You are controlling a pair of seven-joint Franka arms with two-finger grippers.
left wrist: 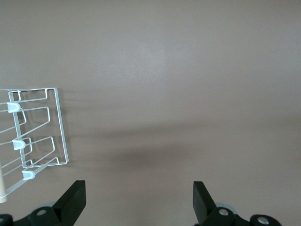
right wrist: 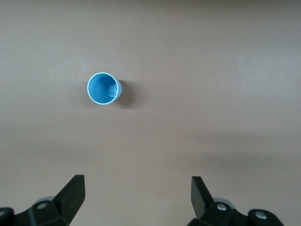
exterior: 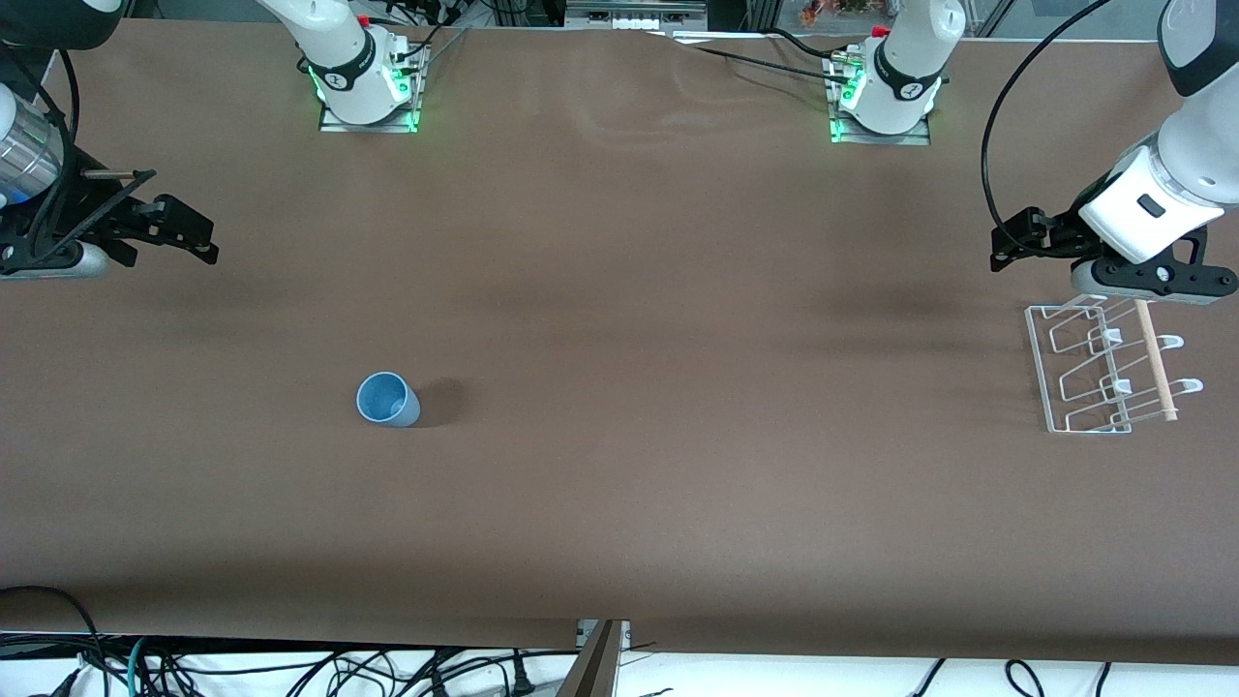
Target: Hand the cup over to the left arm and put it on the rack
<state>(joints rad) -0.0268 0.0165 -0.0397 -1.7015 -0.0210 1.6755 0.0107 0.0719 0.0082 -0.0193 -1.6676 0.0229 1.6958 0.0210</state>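
The light-blue cup stands upright on the brown table, mouth up, toward the right arm's end; the right wrist view shows the cup from above. My right gripper hangs open over the table at that end, well apart from the cup, with nothing between its fingers. The wire rack with its wooden dowel sits at the left arm's end. My left gripper hovers open and empty over bare table just beside the rack.
Both arm bases stand along the table's edge farthest from the front camera. A wide stretch of brown table lies between cup and rack. Cables lie below the nearest table edge.
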